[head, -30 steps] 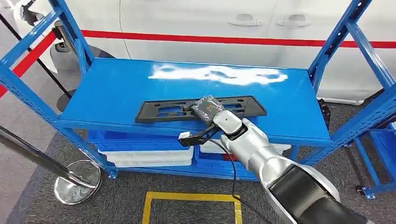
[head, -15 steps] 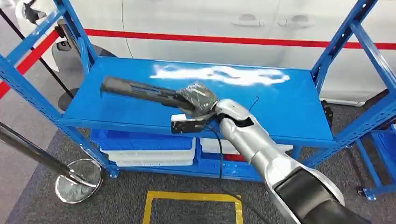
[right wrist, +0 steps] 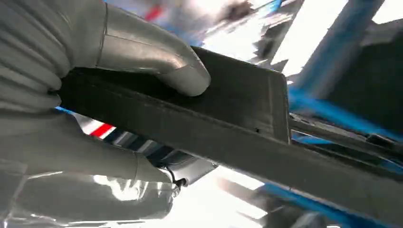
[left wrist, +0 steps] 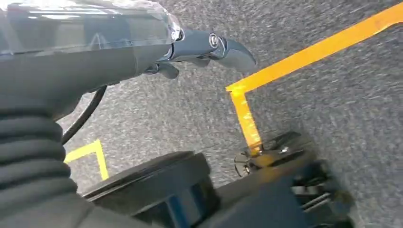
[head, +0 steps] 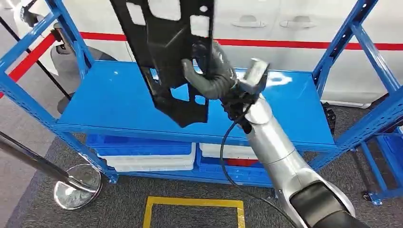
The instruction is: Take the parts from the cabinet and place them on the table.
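Note:
A long black plastic panel (head: pixel 166 52) with several cut-outs hangs almost upright above the blue cabinet shelf (head: pixel 109 102), its top end running out of the head view. My right hand (head: pixel 211 71) grips it near the middle, raised well above the shelf. In the right wrist view the thumb (right wrist: pixel 157 57) presses on the panel's flat black face (right wrist: pixel 228 137). My left hand (left wrist: pixel 142 52) hangs over the grey carpet holding nothing, its fingers (left wrist: pixel 223 47) stretched out.
Blue rack uprights (head: pixel 342 42) stand at both sides. White and blue bins (head: pixel 147 154) sit on the lower shelf. A white car is behind, with a red barrier belt stretched in front of it. A stanchion base (head: pixel 78 185) and a yellow floor marking (head: pixel 195 204) lie in front.
The panel lay flat on the shelf a second ago. My right hand has lifted it clear and swung it up until it stands nearly vertical, high above the shelf.

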Robot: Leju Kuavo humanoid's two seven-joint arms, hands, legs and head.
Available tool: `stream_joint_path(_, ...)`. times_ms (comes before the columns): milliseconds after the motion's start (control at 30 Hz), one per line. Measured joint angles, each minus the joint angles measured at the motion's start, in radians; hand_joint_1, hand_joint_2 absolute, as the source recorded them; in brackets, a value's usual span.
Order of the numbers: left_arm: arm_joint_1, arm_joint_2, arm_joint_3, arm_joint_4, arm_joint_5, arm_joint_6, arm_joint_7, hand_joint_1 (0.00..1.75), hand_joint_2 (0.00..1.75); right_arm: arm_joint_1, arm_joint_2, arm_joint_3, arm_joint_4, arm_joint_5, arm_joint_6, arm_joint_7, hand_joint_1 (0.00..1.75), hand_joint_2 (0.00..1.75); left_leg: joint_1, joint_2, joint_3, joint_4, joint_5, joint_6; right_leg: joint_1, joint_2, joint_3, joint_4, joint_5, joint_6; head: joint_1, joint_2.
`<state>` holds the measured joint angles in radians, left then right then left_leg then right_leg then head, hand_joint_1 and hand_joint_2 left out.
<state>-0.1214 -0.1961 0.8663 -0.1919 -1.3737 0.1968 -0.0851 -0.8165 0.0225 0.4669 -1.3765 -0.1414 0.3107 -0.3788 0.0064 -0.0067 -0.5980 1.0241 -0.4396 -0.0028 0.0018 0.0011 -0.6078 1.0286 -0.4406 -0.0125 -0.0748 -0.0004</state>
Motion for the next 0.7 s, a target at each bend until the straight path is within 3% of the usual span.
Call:
stream_joint_path(100, 0.003, 0.000, 0.005, 0.000, 0.006, 0.002, -0.008, 0.00, 1.75, 0.064, -0.007, -0.004, -0.083, -0.086, 0.045, 0.009, 1.68, 1.75, 0.000, -0.001, -0.001, -0.002, 0.003, 0.012, -0.001, -0.001, 0.002, -0.007, 0.004, 0.016, 0.000, 0.000)
stream_joint_path(167, 0.002, -0.001, 0.005, 0.000, 0.006, 0.003, -0.011, 0.00, 1.75, 0.090, -0.015, -0.005, -0.119, -0.106, 0.059, 0.014, 1.64, 1.75, 0.008, 0.001, 0.004, -0.014, 0.011, 0.027, -0.005, 0.000, -0.013, 0.029, -0.028, 0.027, 0.000, 0.000)
stream_joint_path(233, 0.002, -0.002, 0.006, 0.000, 0.010, 0.003, -0.013, 0.00, 1.75, 0.117, -0.023, -0.007, -0.144, -0.142, 0.085, 0.019, 1.66, 1.75, 0.007, 0.001, 0.002, -0.014, 0.012, 0.029, -0.008, 0.000, -0.082, 0.179, -0.108, 0.034, 0.000, 0.000)
stream_joint_path(267, 0.004, -0.002, 0.006, 0.000, 0.010, 0.003, -0.013, 0.00, 1.75, 0.136, -0.025, -0.007, -0.154, -0.153, 0.095, 0.019, 1.66, 1.75, 0.007, 0.001, 0.002, -0.014, 0.012, 0.029, -0.009, 0.000, -0.118, 0.254, -0.136, 0.038, 0.000, 0.000)
stream_joint_path(300, 0.005, -0.002, 0.006, 0.000, 0.013, 0.003, -0.014, 0.00, 1.75, 0.159, -0.029, -0.007, -0.166, -0.156, 0.099, 0.019, 1.66, 1.75, 0.007, 0.001, 0.002, -0.013, 0.012, 0.029, -0.012, 0.000, -0.142, 0.302, -0.144, 0.040, 0.000, 0.000)
stream_joint_path(333, 0.006, -0.002, 0.007, 0.000, 0.013, 0.002, -0.015, 0.00, 1.75, 0.182, -0.033, -0.006, -0.178, -0.157, 0.102, 0.020, 1.66, 1.75, 0.007, 0.000, 0.002, -0.012, 0.012, 0.029, -0.016, 0.000, -0.141, 0.298, -0.128, 0.042, 0.000, 0.000)
stream_joint_path(367, 0.007, -0.002, 0.007, 0.000, 0.013, -0.001, -0.022, 0.00, 1.75, 0.203, -0.037, -0.006, -0.189, -0.157, 0.107, 0.019, 1.66, 1.75, 0.007, -0.001, 0.002, -0.010, 0.011, 0.028, -0.018, 0.000, -0.117, 0.247, -0.093, 0.042, 0.000, 0.000)
stream_joint_path(433, 0.008, -0.002, 0.007, 0.000, 0.006, -0.002, -0.037, 0.00, 1.75, 0.239, -0.043, -0.004, -0.214, -0.157, 0.113, 0.016, 1.66, 1.75, 0.008, -0.003, 0.003, -0.005, 0.007, 0.021, -0.022, -0.001, -0.023, 0.060, -0.007, 0.040, 0.000, 0.000)
stream_joint_path(467, 0.009, -0.002, 0.006, 0.000, -0.002, 0.005, -0.043, 0.00, 1.75, 0.256, -0.047, 0.000, -0.225, -0.157, 0.114, 0.012, 1.66, 1.75, 0.006, -0.003, 0.001, -0.002, 0.004, 0.016, -0.022, 0.000, 0.004, 0.003, -0.012, 0.037, 0.000, 0.000)
stream_joint_path(500, 0.009, -0.002, 0.006, 0.000, -0.006, 0.016, -0.049, 0.00, 1.75, 0.278, -0.050, 0.007, -0.236, -0.155, 0.115, 0.007, 1.66, 1.75, 0.001, -0.004, -0.001, 0.001, 0.002, 0.010, -0.014, 0.001, 0.003, -0.001, -0.005, 0.029, 0.000, 0.000)
stream_joint_path(600, 0.013, -0.002, 0.006, 0.000, 0.006, 0.046, -0.058, 0.00, 1.75, 0.337, -0.056, 0.025, -0.264, -0.143, 0.127, -0.001, 1.66, 1.75, 0.004, -0.004, 0.001, -0.007, 0.005, -0.007, -0.011, 0.003, 0.000, 0.002, -0.005, 0.013, 0.000, 0.000)
stream_joint_path(633, 0.012, -0.002, 0.006, 0.000, 0.015, 0.057, -0.061, 0.00, 1.75, 0.341, -0.056, 0.032, -0.271, -0.139, 0.127, 0.001, 1.66, 1.75, 0.005, -0.004, -0.001, -0.001, -0.002, -0.014, -0.018, 0.002, 0.002, -0.007, 0.001, 0.004, 0.000, 0.000)
stream_joint_path(667, 0.012, -0.002, 0.007, 0.000, 0.023, 0.063, -0.063, 0.00, 1.75, 0.342, -0.056, 0.038, -0.277, -0.136, 0.126, 0.004, 1.66, 1.75, 0.007, -0.001, -0.009, 0.019, -0.018, -0.018, -0.018, 0.001, 0.003, -0.008, 0.001, -0.001, 0.000, 0.000)
stream_joint_path(700, 0.012, -0.002, 0.008, 0.000, 0.032, 0.065, -0.069, 0.00, 1.75, 0.342, -0.056, 0.043, -0.284, -0.135, 0.125, 0.004, 1.66, 1.75, 0.007, 0.000, -0.033, 0.075, -0.055, -0.021, -0.018, 0.000, 0.003, -0.008, 0.001, -0.007, 0.000, 0.000)
